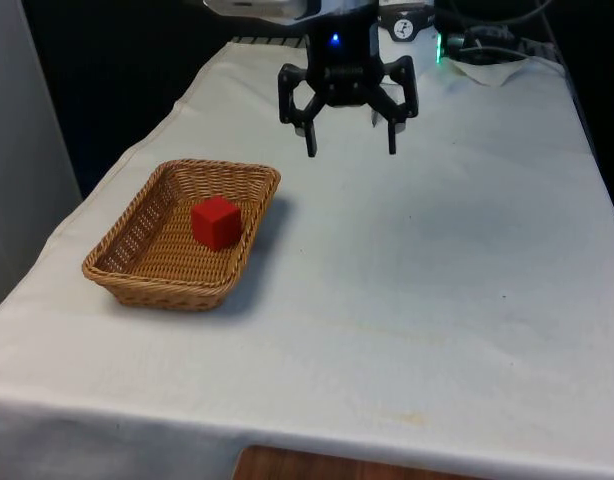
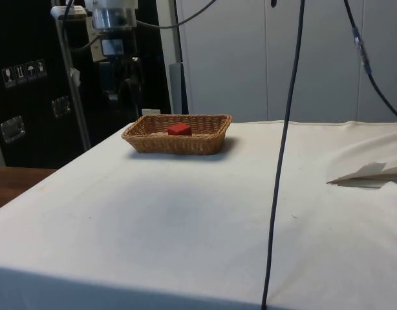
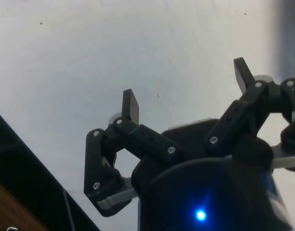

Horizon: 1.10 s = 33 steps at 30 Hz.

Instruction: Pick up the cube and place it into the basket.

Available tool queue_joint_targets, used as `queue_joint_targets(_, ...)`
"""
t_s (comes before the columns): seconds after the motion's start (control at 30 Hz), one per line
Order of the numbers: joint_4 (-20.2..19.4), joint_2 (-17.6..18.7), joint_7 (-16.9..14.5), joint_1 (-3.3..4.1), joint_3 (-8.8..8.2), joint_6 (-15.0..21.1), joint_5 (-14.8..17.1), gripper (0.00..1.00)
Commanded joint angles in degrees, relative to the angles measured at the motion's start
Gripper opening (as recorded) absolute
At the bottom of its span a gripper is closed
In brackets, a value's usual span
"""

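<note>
A red cube (image 1: 216, 221) lies inside the woven wicker basket (image 1: 137, 270) on the front view's left; from the side camera the cube (image 2: 179, 129) shows over the basket's rim (image 2: 198, 145). My gripper (image 1: 351, 150) hangs open above the white cloth, nearer the front camera than the basket's middle and towards the front view's right of it, holding nothing. In the wrist view its two black fingers (image 3: 131, 105) stand wide apart around the gripper's gap (image 3: 187, 91), over bare cloth.
The cloth-covered table (image 1: 437, 280) stretches wide on the front view's right. Crumpled cloth and cables (image 1: 492, 55) lie at the far end. A hanging cable (image 2: 282, 161) crosses the side view, and a fold of cloth (image 2: 370, 173) lies there too.
</note>
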Motion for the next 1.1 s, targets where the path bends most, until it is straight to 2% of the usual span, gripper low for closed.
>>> queue_joint_targets(0.0,-0.5,-0.5,0.1,0.34,-0.06,0.2,-0.3,1.0)
queue_joint_targets(0.07,-1.1,-0.9,0.2,0.52,0.06,0.5,-0.4,1.0)
queue_joint_targets(0.1,-0.1,-0.1,0.0,0.06,0.17,0.0,0.0,1.0)
queue_joint_targets(0.13,-1.4,-1.1,0.2,0.57,0.06,0.6,-0.5,1.0)
queue_joint_targets(0.3,-3.3,-2.5,0.3,0.92,0.86,1.6,-1.0,1.0)
queue_joint_targets(0.33,-2.0,-1.7,0.1,0.34,1.03,0.3,-0.7,1.0)
queue_joint_targets(0.37,-3.7,-2.8,0.3,0.92,0.97,1.8,-1.1,1.0)
queue_joint_targets(0.57,-6.7,-4.8,0.4,0.97,2.23,3.6,-1.5,1.0)
queue_joint_targets(0.6,-5.9,-4.3,0.1,0.52,2.46,2.5,-1.3,1.0)
queue_joint_targets(0.63,-7.1,-5.2,0.5,1.03,2.41,3.8,-1.6,1.0)
queue_joint_targets(0.67,-8.0,-5.7,0.5,1.09,2.69,4.4,-1.7,1.0)
queue_joint_targets(0.83,-10.4,-7.5,0.5,1.03,3.72,5.8,-2.2,1.0)
queue_joint_targets(0.87,-9.8,-7.0,0.2,0.57,4.01,4.9,-1.9,1.0)
queue_joint_targets(0.9,-10.8,-7.8,0.6,1.03,3.9,6.0,-2.3,1.0)
queue_joint_targets(1.07,-13.2,-9.5,0.6,1.03,4.87,7.4,-2.6,1.0)
